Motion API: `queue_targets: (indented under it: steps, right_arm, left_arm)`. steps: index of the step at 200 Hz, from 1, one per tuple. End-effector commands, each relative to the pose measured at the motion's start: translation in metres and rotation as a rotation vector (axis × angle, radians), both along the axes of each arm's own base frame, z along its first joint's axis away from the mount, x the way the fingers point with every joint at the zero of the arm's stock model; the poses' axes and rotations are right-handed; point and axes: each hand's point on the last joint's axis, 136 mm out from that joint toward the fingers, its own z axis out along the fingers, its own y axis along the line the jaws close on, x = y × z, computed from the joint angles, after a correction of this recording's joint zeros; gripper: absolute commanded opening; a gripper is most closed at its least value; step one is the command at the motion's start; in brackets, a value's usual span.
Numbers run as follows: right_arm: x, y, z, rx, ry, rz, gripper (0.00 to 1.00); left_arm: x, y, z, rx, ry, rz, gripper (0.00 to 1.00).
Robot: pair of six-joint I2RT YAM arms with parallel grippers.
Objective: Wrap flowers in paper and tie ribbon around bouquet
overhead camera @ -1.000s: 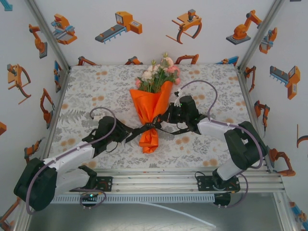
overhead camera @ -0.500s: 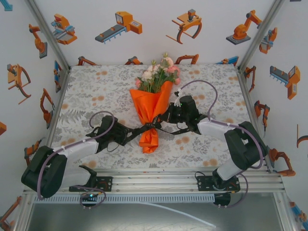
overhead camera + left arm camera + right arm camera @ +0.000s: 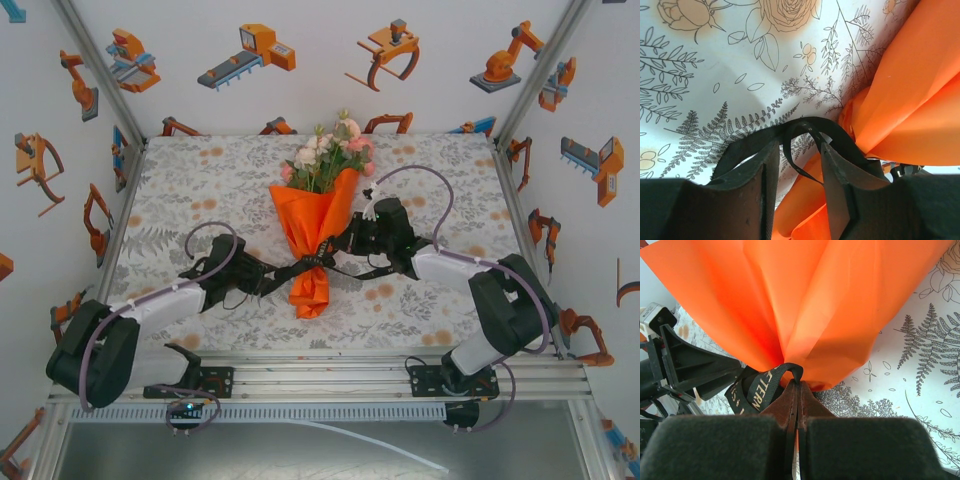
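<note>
From the near edge of the table, both arms reach inward and meet at the narrow waist of the bouquet (image 3: 313,235), which lies flat on the floral tablecloth (image 3: 200,190) about mid-table, its stem end toward the arms.

The left gripper (image 3: 268,278) comes in from the left, just beside the orange wrap. Seen from its wrist camera, the left gripper (image 3: 797,147) stands released: its two fingers (image 3: 762,175) are apart with printed cloth (image 3: 715,75) showing between them. The black ribbon (image 3: 810,125) arches across both tips, and one thin strand hangs loose in the gap, unpinched.

The right gripper (image 3: 345,248) comes in from the right, against the same waist. Its wrist view shows the right gripper (image 3: 796,385) clenched, fingers pressed together on a loop of the ribbon (image 3: 757,390), whose light lettering is partly legible.

That ribbon (image 3: 318,262) crosses the pinched neck of the paper (image 3: 315,220). Below the neck a short crumpled tail of orange points toward the arms; beyond it the paper (image 3: 805,300) flares into a wide cone.

At the far end, the flowers (image 3: 328,152), pink, white and peach with green leaves, spill over the cone's rim.
</note>
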Motion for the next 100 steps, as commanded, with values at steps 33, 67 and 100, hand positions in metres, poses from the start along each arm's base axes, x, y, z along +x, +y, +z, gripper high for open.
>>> queue_targets:
  steps: [33,67,100]
  right_arm:
    - [0.002,0.0,0.019,0.023,-0.045,-0.003,0.0]
    - [0.002,-0.001,0.02,0.017,-0.05,-0.002,0.0]
    - [0.001,-0.006,0.027,-0.001,-0.072,-0.014,0.0]
  left_arm:
    - [0.002,-0.014,-0.012,-0.029,0.049,-0.049,0.29]
    - [0.004,-0.015,-0.009,-0.031,0.034,-0.054,0.12]
    - [0.008,0.0,0.011,0.031,-0.014,-0.039,0.01]
